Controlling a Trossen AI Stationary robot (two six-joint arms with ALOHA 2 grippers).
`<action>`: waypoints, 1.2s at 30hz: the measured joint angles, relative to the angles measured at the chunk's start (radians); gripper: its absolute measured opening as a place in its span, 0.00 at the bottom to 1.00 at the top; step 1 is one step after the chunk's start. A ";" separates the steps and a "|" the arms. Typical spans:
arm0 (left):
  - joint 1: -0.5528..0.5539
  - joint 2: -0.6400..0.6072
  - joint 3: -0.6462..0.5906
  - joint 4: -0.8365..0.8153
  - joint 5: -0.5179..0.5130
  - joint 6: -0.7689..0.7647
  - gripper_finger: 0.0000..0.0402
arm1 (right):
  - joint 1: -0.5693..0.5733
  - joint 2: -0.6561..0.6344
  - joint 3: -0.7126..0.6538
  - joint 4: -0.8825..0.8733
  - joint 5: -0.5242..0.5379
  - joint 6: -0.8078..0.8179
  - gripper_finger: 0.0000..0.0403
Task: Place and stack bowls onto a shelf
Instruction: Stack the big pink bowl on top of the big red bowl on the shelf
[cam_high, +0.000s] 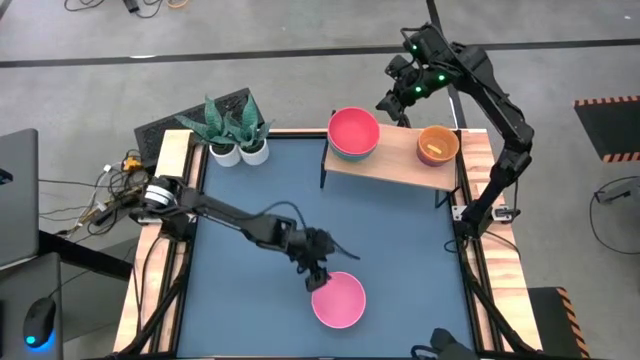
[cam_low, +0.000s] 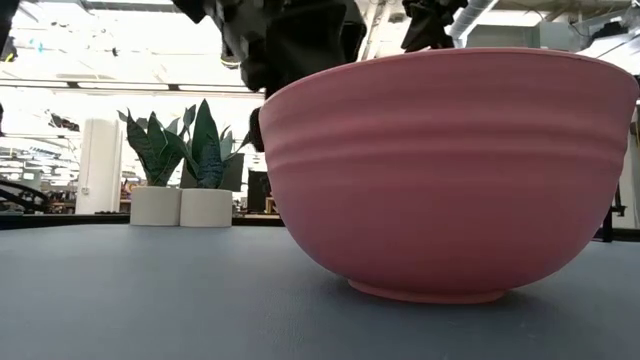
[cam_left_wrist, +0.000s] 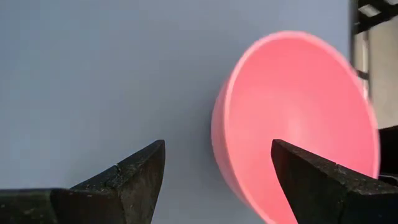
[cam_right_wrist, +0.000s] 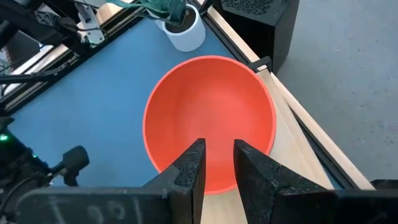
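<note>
A pink bowl (cam_high: 338, 299) stands upright on its base on the blue table, near the near edge; it fills the low view (cam_low: 450, 170). My left gripper (cam_high: 318, 279) is open just left of the bowl and tipped down. Its fingers (cam_left_wrist: 127, 180) stand on either side of the bowl's left rim (cam_left_wrist: 217, 124) without touching it. The shelf (cam_high: 395, 165) stands at the far edge. On it are a red bowl (cam_high: 353, 130) nested in a bluish one, and an orange bowl (cam_high: 437, 145). My right gripper (cam_right_wrist: 217, 163) is slightly open and hovers above the red bowl (cam_right_wrist: 208, 118).
Two white pots with green plants (cam_high: 238, 150) stand at the far left corner of the table, left of the shelf. A black box (cam_high: 190, 118) sits behind them. Wooden rails (cam_high: 170, 250) run along the table's sides. Bare blue table lies between the pink bowl and the shelf.
</note>
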 joint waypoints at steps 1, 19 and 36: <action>-0.014 0.008 0.000 -0.003 -0.022 -0.016 0.69 | 0.001 0.000 0.000 0.000 0.000 -0.004 0.27; -0.072 0.057 0.000 -0.200 -0.151 -0.177 0.27 | 0.004 0.001 0.000 -0.002 0.000 -0.031 0.27; -0.020 0.021 0.001 -0.166 -0.155 -0.131 0.02 | 0.003 0.001 0.000 -0.023 0.000 -0.032 0.27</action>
